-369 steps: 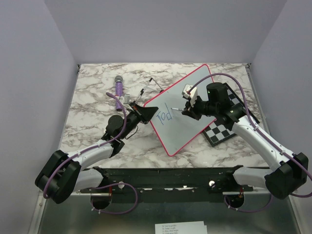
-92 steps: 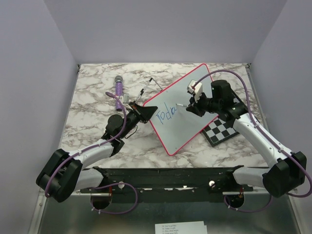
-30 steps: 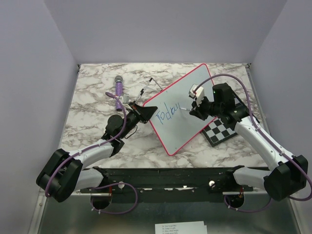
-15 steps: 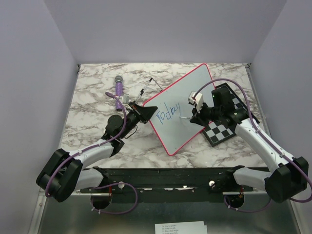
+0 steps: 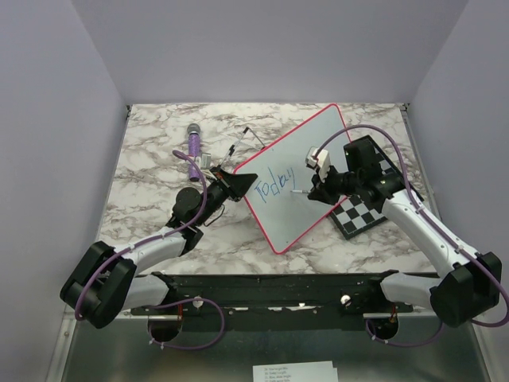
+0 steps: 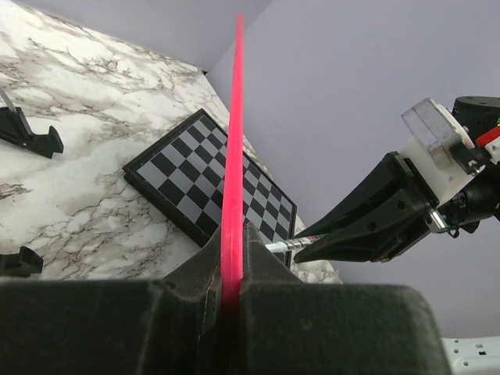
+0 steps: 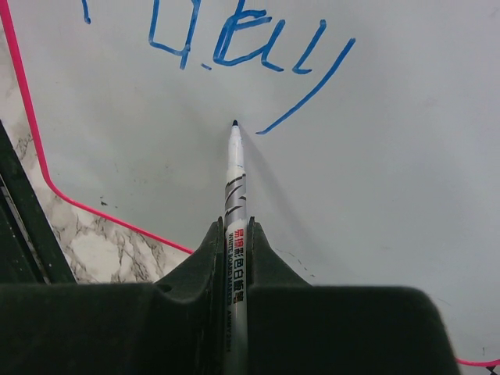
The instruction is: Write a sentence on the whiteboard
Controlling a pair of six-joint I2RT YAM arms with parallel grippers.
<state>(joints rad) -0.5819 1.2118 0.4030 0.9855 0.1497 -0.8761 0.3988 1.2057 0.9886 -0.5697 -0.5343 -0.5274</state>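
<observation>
Whiteboard (image 5: 301, 155): thin, stiff, judged light. Glossy face probably slippery, so best taken by the pink rim, never by the written face. Position: immediately left of the chessboard (image 5: 363, 213), its lower right edge overlapping that board in the overhead view. Left gripper (image 6: 232, 236): fingers clamped on the rim, at the edge farthest from the chessboard. Right gripper (image 5: 315, 191): fingers pressed together on the marker (image 7: 234, 183) barrel, above the chessboard's left corner. Sentence (image 5: 274, 185): blue "Today". Whether the tip touches the surface cannot be told.
</observation>
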